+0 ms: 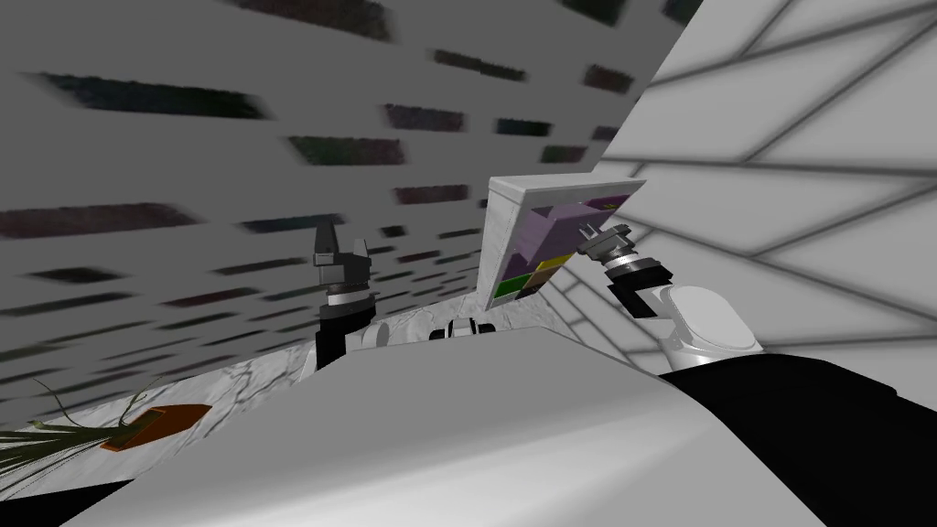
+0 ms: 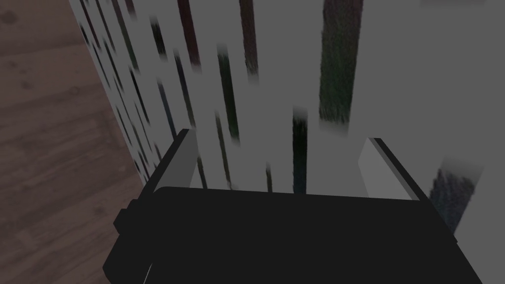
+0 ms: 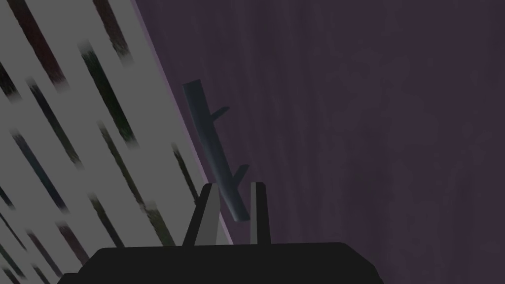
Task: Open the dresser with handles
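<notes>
Head view: the table (image 1: 256, 375) shows its pale marbled top, running from near left to the far middle along a grey wall (image 1: 183, 183) flecked with dark bricks. On the near left end of the top is a plant (image 1: 46, 439) with thin green leaves, growing from an orange pot (image 1: 160, 423). At the right end of the top stands the dresser, a white box (image 1: 558, 233) with a purple front; green and yellow panels show at its near corner. The right gripper (image 1: 597, 240) is at the dresser's front. The left gripper (image 1: 340, 249) is raised left of the dresser, well apart from it, with its fingers spread.

Left wrist view: the left gripper (image 2: 279, 138) is open, its two fingers (image 2: 180, 162) wide apart with nothing between them. It faces the flecked wall (image 2: 276, 59), with a brown wooden floor (image 2: 49, 123) beside it.

Right wrist view: the dresser's front is a flat purple face. A dark bar handle (image 3: 209, 133) on two short posts runs near the face's edge, next to the flecked wall (image 3: 74, 123). The right gripper (image 3: 232, 190) has its fingers (image 3: 208, 217) drawn close together around the near end of the handle, one on each side of the bar.
</notes>
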`<state>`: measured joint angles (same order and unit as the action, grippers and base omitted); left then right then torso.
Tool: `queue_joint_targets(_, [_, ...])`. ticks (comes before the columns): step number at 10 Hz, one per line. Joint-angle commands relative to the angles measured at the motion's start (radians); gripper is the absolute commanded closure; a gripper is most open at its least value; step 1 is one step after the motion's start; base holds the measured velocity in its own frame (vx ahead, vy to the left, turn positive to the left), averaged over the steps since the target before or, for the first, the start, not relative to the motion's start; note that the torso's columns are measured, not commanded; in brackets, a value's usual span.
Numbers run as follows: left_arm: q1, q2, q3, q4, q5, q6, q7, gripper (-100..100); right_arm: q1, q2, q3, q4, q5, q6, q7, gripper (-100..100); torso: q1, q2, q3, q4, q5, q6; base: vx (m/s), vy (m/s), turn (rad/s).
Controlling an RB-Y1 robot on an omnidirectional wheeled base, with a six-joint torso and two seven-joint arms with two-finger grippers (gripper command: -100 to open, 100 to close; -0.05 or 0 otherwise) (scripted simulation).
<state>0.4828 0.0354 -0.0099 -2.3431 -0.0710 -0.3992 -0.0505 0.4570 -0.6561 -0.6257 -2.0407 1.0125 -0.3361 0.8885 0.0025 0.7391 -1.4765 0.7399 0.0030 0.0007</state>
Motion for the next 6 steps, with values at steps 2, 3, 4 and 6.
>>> queue_joint_targets(2, [0.0, 0.0, 0.0, 0.0, 0.0, 0.0, 0.0, 0, 0.011, -0.042, -0.02, 0.004, -0.011, 0.006, -0.034, -100, -0.002, 0.003, 0.002, 0.002, 0.0, 0.001, -0.145, -0.026, -0.017])
queue_joint_targets(3, [0.0, 0.0, 0.0, 0.0, 0.0, 0.0, 0.0, 0, 0.015, -0.063, -0.029, 0.011, -0.015, 0.013, -0.049, -100, 0.0, -0.002, 0.0, -0.001, -0.001, -0.001, -0.025, 0.033, 0.057])
queue_joint_targets(4, [0.0, 0.0, 0.0, 0.0, 0.0, 0.0, 0.0, 0, 0.018, -0.084, -0.038, 0.018, -0.019, 0.02, -0.065, -100, 0.001, -0.008, -0.004, -0.004, -0.002, -0.003, -0.006, 0.044, 0.063])
queue_joint_targets(6, [0.0, 0.0, 0.0, 0.0, 0.0, 0.0, 0.0, 0, 0.024, -0.125, -0.057, 0.031, -0.027, 0.033, -0.095, -100, -0.002, -0.006, -0.003, -0.003, -0.002, -0.002, -0.005, 0.036, 0.05])
